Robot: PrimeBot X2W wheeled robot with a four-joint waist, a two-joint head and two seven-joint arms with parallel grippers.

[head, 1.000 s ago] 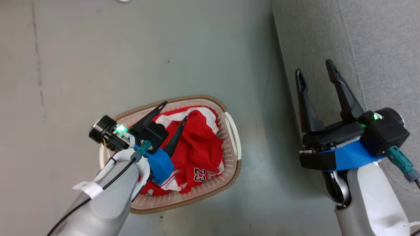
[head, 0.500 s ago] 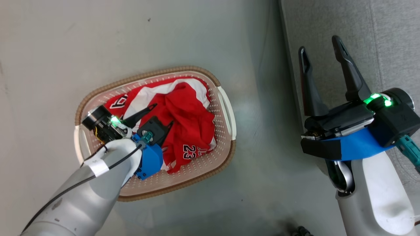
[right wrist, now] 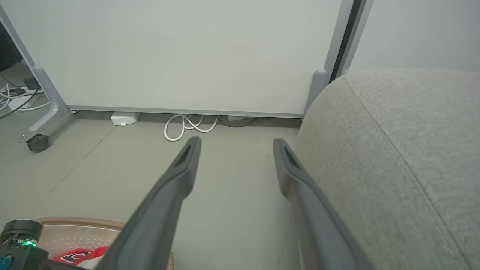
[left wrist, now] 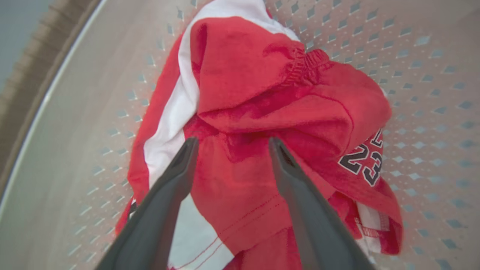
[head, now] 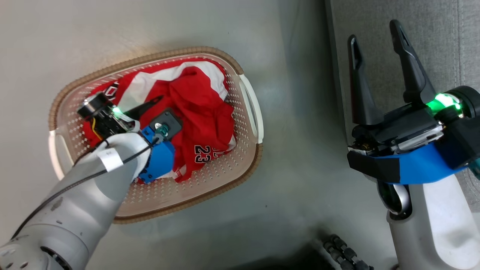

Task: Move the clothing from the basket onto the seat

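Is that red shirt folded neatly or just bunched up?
Bunched up: the jersey lies crumpled in uneven heaps inside the basket, number 23 skewed.

Head cam looks steeply down on basket point(head: 210, 180) and seat point(head: 442, 45) edge, left wrist cam sits close inside basket facing clothing point(left wrist: 262, 93), right wrist cam looks low across floor point(right wrist: 232, 187), sharing both.

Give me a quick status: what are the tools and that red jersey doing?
Left tool open, down in basket over jersey, no grip yet. Right tool open, idle by seat. Jersey crumpled in basket. Bare floor between basket and seat.
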